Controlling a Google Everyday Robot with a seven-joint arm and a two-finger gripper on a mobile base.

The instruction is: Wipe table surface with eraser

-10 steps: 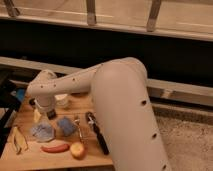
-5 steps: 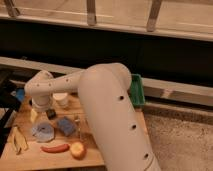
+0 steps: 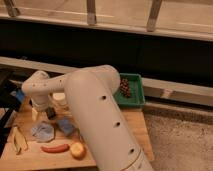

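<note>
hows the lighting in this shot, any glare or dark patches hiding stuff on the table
Camera view: warm, dim light, with no glare on the table; the panel behind it is almost black; the arm hides the table's middle; the gripper, low over the back left part, sits in a darker patch, so what lies under it is hard to read.

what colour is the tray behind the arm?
Green tray, camera view. Gripper low over the table surface.

The small black eraser lies on the light brown wooden table surface, back-left, just beside the gripper.
</note>
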